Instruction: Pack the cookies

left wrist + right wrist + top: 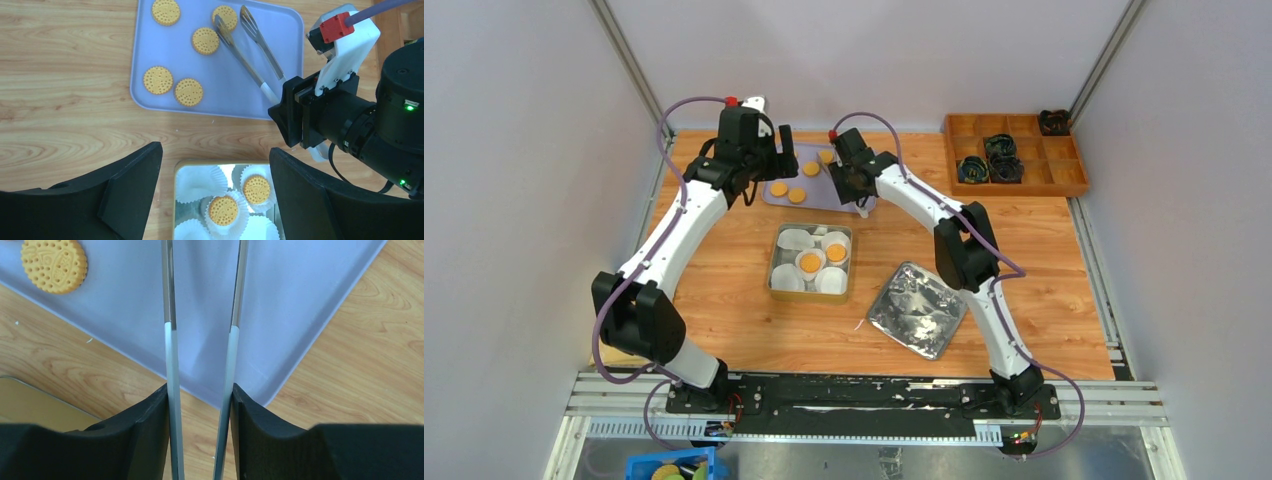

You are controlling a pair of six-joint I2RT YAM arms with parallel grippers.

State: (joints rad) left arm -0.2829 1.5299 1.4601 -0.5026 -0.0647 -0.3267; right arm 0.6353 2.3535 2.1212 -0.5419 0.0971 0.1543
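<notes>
Right gripper clamped on tongs, both handles pinched between its fingers, over the lavender tray.

Left gripper: jaws wide apart, holding nothing, above the tray's left end. Cookies: five on the tray, two more in the tin, each seated in a white paper liner; other liners unfilled. Tong tips spread at the tray's far side, one blade crossing a cookie's edge; contact cannot be told. Crinkled foil lid lies on the table, just right of the tin.
</notes>
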